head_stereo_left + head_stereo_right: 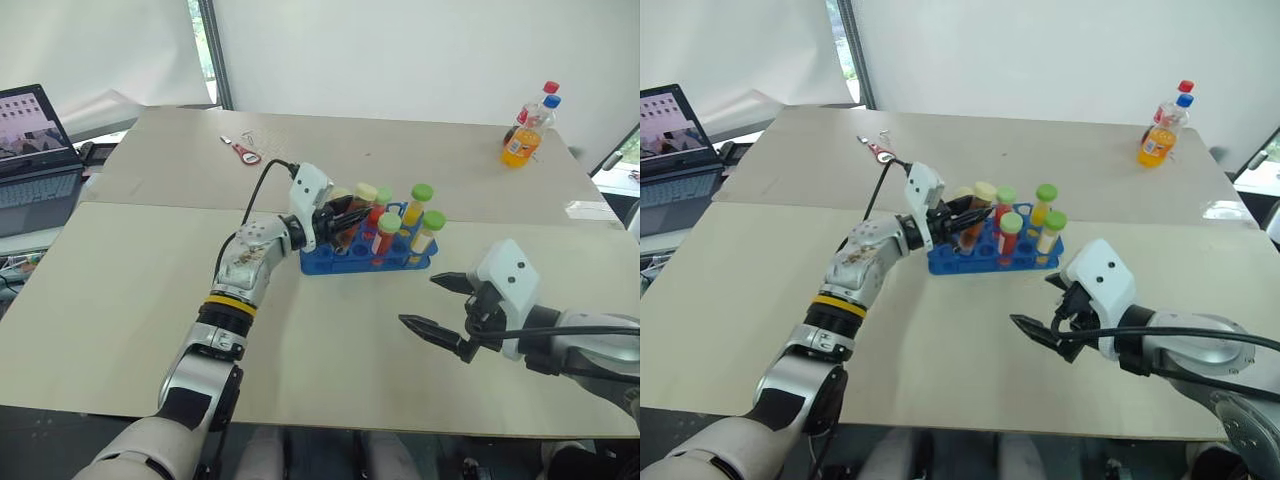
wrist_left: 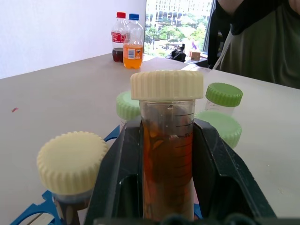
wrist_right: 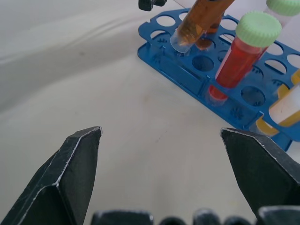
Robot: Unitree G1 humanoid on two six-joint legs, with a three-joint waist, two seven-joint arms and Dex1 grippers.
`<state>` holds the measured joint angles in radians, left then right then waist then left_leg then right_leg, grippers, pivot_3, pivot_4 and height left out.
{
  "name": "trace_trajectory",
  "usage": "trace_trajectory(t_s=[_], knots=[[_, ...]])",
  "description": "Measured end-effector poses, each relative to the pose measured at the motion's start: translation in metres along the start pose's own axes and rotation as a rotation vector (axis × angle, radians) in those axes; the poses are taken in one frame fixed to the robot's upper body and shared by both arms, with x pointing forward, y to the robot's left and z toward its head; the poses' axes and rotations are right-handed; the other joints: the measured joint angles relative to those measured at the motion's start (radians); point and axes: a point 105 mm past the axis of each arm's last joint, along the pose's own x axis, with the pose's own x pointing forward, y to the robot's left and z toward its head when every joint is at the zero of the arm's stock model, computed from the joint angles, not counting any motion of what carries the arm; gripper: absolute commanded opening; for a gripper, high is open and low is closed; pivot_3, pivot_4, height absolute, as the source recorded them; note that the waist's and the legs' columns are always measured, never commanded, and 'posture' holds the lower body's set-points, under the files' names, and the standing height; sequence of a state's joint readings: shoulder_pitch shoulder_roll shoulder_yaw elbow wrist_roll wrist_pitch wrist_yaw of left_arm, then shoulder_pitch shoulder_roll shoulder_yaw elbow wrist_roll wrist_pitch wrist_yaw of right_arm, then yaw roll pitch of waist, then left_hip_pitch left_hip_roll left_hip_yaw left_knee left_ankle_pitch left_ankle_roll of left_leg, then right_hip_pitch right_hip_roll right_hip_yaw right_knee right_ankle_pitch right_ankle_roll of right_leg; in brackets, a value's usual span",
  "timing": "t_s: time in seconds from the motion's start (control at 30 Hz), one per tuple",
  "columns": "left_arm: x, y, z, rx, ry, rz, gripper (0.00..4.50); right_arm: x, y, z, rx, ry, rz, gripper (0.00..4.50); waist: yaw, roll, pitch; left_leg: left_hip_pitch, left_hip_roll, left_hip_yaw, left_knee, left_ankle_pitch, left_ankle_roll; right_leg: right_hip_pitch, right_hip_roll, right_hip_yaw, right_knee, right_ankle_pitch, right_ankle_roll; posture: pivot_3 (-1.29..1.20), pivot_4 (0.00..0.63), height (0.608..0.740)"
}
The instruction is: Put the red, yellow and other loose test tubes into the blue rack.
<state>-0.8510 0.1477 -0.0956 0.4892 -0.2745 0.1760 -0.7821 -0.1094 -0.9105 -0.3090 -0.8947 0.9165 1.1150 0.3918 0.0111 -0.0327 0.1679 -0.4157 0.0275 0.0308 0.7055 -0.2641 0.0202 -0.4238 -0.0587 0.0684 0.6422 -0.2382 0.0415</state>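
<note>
between the black fingers of my left gripper (image 2: 168,187) sits a cream-capped tube (image 2: 167,154) of amber-brown liquid, pinched by its body with the cap clear above the jaws. outward from there, the tube's rounded foot hangs over the blue rack (image 3: 206,70) at its near-left end, just above an open hole, as the right wrist view shows. what matters for the drop is the axis: i read the tube as leaning, cap tipped away from the rack's holes, so i'd want it brought more upright over that hole before lowering, or the foot may catch the rim.

around it the rack already holds another cream-capped tube (image 2: 71,161) just beside mine, and several green-capped tubes (image 1: 423,193) of red and yellow further along.

my right gripper (image 1: 436,304) hangs with jaws spread wide and nothing in them, off the rack's near-right corner and well apart from it. my left arm is plainly the one at the rack, so this insertion is its job.
</note>
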Motion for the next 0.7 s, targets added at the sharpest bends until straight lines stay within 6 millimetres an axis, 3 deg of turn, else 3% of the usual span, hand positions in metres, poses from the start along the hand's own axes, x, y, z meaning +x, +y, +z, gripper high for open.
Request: trace_trajectory(t_s=[0.3,0.67,0.7], knots=[[0.002,-0.004,-0.008,0.04,-0.048,0.053,0.89,-0.002,-0.005,0.0,0.005,-0.004,-0.047,4.5,0.001,0.0,0.0,0.001,0.0,0.0,0.0,0.0,0.0,0.001,0.0,0.0,0.0,0.0,0.0,0.0,0.15,0.74],[-0.012,-0.005,-0.028,0.087,-0.109,0.153,0.89,0.007,-0.007,0.001,0.07,-0.067,-0.145,4.5,-0.001,0.001,-0.002,0.002,0.0,-0.001,0.0,0.0,0.0,0.002,0.0,0.0,0.0,0.0,0.0,0.0,0.15,0.74],[-0.013,-0.005,-0.028,0.098,-0.112,0.153,1.39,0.008,-0.007,0.001,0.076,-0.072,-0.148,4.5,-0.002,0.001,-0.002,0.002,0.0,-0.001,0.0,0.0,0.0,0.002,0.0,0.0,0.0,0.0,0.0,0.0,0.15,0.74]])
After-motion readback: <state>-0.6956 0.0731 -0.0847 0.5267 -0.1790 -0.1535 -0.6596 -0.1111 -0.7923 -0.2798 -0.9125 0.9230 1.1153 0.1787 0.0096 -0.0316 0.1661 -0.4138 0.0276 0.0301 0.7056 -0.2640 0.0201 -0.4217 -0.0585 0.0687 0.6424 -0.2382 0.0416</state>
